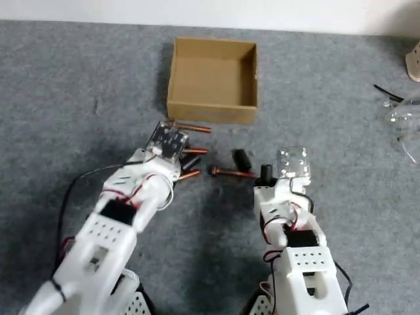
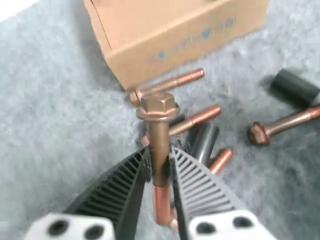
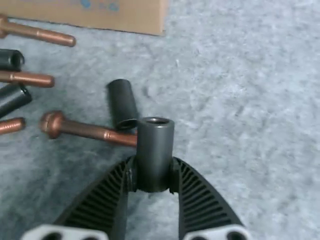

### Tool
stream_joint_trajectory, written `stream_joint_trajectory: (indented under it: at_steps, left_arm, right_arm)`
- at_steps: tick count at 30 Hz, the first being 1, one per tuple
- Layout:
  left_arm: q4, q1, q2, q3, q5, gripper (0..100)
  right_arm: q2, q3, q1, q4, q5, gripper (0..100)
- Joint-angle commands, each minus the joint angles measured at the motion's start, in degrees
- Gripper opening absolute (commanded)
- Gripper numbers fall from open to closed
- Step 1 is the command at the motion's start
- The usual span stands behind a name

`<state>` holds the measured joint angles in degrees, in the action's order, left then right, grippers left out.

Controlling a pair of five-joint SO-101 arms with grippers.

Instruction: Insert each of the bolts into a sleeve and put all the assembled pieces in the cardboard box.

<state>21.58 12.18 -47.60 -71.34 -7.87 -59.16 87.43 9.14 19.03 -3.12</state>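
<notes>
Grey felt covers the table (image 1: pixel 65 79); leaning forward, left end effector (image 2: pixel 160 167) clamps a copper hex-head bolt (image 2: pixel 159 125), right end effector (image 3: pixel 152 175) a black sleeve (image 3: pixel 155 145).

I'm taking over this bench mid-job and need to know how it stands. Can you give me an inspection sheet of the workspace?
Surface: grey carpeted table, flat.
Job's things: cardboard box is empty; loose bolts and loose sleeves lie on the table in front of it.
Clutter: clear plastic piece at the table's right edge.
Grippers: left gripper, jaws shut on a held bolt; right gripper, jaws shut on a held sleeve.
Cables: black cable loops beside the left arm; thin black wire near the plastic piece.
Surroundings: white strip beyond the table's far edge.
</notes>
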Motion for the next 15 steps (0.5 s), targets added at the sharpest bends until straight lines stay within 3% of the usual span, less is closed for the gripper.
stream_joint_trajectory:
  at_steps: [1, 9, 15]
  left_arm:
    - [-1.1, -1.1, -12.0, -2.6, 0.5, 1]
    - [-1.0, -1.9, -30.5, -10.1, 0.5, 1]
    - [5.1, -2.1, -42.9, -11.0, 2.0, 1]
  right_arm:
    - [-1.8, -1.1, 2.5, -1.9, 0.7, 0.4]
    - [-21.7, -0.4, 2.9, -0.6, 0.6, 0.4]
    - [-41.1, 0.1, 5.5, 13.2, 0.2, 0.4]
